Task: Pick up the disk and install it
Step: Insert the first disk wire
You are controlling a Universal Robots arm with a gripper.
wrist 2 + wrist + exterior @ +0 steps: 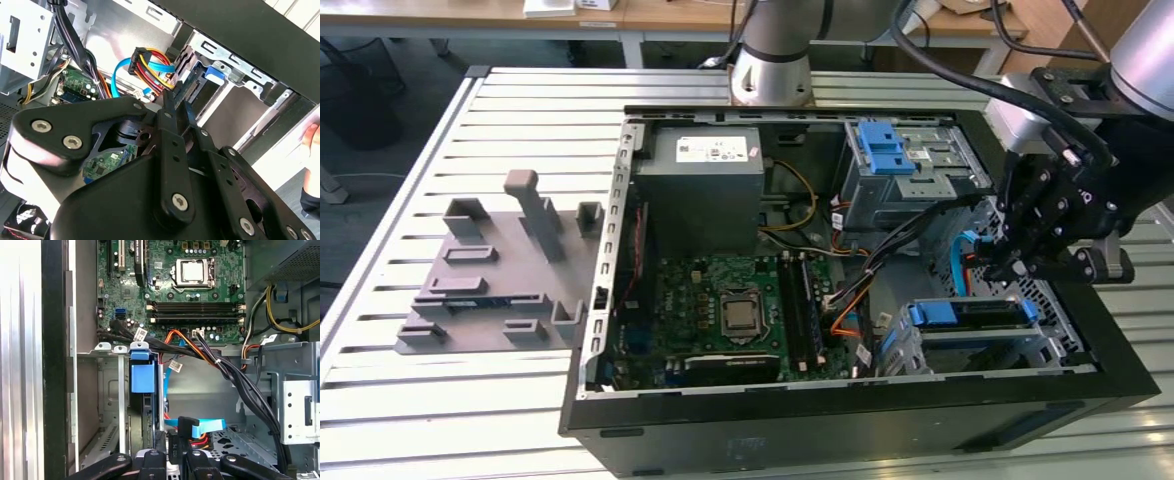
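1. Grey fixture plate (494,285) on the slatted table (400,400), at the exterior view's left.
2. Open computer case (854,420) mid-table, motherboard (727,300) exposed.
3. The disk (970,314) seated in the drive cage (1047,345), blue-framed, toward the exterior view's right.
4. Gripper (1003,268) just above the disk, fingers (170,117) drawn narrow, nothing seen between them, beside coloured cables (150,62).

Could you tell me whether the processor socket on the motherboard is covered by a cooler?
No; in the first wrist view the bare silver processor sits exposed on the motherboard.
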